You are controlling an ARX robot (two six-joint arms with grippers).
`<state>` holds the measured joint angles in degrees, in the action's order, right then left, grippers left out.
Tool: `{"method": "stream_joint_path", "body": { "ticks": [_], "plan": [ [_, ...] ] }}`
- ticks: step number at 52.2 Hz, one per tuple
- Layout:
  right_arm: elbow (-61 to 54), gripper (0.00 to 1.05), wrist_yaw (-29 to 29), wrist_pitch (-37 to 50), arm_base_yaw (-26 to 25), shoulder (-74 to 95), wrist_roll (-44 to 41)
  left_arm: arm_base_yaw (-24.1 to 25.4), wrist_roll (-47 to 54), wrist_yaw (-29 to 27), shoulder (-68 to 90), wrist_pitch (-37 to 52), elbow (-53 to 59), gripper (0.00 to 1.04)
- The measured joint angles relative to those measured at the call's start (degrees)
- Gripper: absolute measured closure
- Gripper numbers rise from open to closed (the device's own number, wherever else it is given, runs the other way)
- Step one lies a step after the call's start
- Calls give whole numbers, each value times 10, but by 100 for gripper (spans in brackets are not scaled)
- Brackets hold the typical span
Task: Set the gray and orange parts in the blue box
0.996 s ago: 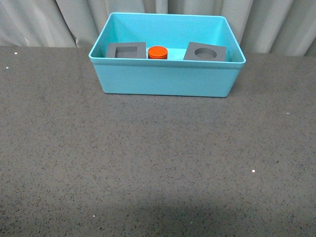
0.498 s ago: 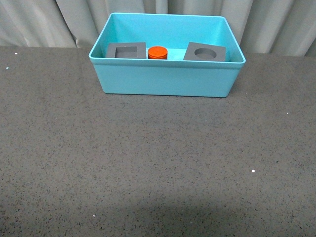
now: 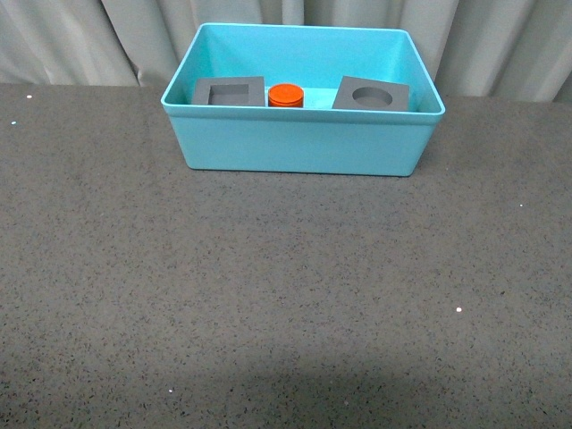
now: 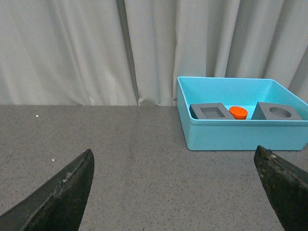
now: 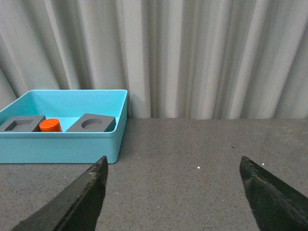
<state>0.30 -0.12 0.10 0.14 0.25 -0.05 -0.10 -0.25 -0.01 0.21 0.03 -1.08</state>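
Observation:
The blue box (image 3: 304,147) stands at the far middle of the table. Inside it, in a row, lie the gray cube with a square recess (image 3: 230,91), the orange cylinder (image 3: 286,95) and the gray cube with a round recess (image 3: 373,95). The left wrist view shows the box (image 4: 240,137) with the square-recess cube (image 4: 210,111), the cylinder (image 4: 238,112) and the round-recess cube (image 4: 277,111). My left gripper (image 4: 175,185) is open and empty, well back from the box. My right gripper (image 5: 173,190) is open and empty, with the box (image 5: 62,147) off to one side.
A dark speckled tabletop (image 3: 286,295) stretches from the box to the near edge. Pale curtains (image 3: 80,40) hang close behind the table. Neither arm shows in the front view.

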Motion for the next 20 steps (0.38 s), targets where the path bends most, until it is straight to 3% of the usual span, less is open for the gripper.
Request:
{"method": "stream_joint_path", "body": {
  "ticks": [4, 20],
  "plan": [
    [0, 8, 0, 0, 0, 0, 0, 0, 0, 0, 0, 0, 0, 7],
    [0, 10, 0, 0, 0, 0, 0, 0, 0, 0, 0, 0, 0, 7]
  ]
}}
